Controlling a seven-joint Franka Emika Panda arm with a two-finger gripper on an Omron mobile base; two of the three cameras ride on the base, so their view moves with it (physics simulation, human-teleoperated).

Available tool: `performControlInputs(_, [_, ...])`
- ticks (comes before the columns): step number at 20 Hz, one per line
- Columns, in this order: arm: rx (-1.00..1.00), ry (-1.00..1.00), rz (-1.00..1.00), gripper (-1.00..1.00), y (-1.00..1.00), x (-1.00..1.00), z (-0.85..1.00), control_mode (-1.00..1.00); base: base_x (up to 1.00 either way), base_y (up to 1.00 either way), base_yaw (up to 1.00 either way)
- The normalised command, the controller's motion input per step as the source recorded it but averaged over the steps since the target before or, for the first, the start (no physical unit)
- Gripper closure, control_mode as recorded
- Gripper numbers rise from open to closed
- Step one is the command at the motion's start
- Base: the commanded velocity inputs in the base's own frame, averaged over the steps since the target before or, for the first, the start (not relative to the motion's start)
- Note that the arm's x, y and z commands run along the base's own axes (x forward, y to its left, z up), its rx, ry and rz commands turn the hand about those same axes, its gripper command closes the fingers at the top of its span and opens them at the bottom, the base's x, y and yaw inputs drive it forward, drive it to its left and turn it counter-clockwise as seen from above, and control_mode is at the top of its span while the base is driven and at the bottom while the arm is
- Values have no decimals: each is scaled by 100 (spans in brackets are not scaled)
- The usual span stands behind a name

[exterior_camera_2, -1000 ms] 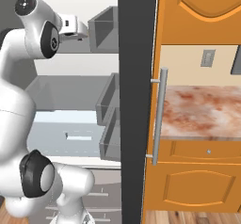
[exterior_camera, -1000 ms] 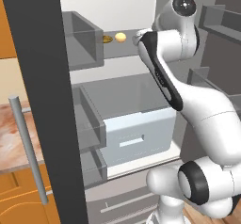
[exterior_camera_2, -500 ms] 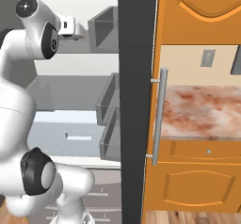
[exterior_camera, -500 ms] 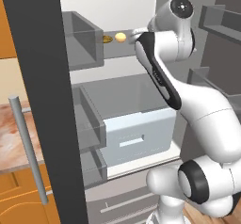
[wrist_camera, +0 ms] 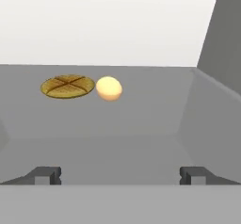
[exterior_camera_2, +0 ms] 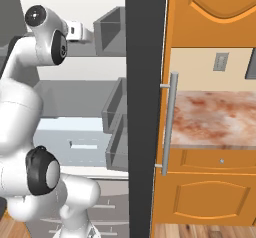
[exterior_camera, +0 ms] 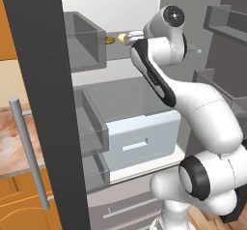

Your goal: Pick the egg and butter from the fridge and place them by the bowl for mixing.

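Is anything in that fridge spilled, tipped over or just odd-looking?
Nothing spilled or broken. The egg lies loose on the bare shelf, beside a flat round scored yellow piece.

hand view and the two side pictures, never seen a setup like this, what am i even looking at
It is a simulated kitchen. A white robot arm on a driving base reaches into an open fridge. Two cameras ride on the base, behind the arm to its left and right. The third sits on the hand and looks along the claw, whose two dark fingertips stand wide apart, holding nothing. On the grey shelf ahead lie a pale tan egg and, beside it, a flat yellow round piece scored with a cross. Below is a pale blue-white drawer. The right base view also shows orange cabinets and a marbled counter.
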Motion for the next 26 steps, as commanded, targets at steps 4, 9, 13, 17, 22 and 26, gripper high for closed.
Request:
performControlInputs(4, [10,1,0,-100,2,78,0,-100,0,0,0])
performControlInputs(9, [12,5,0,-100,10,73,0,-100,0,0,0])
performControlInputs(13, [8,13,0,-100,30,78,0,-100,0,0,0])
performControlInputs(17, [0,13,0,-100,37,39,0,-100,0,0,0])
performControlInputs(22, [-4,1,0,-100,0,13,-11,-100,0,0,0])
performControlInputs(26, [-2,0,0,-100,1,23,-32,-100,0,0,0])
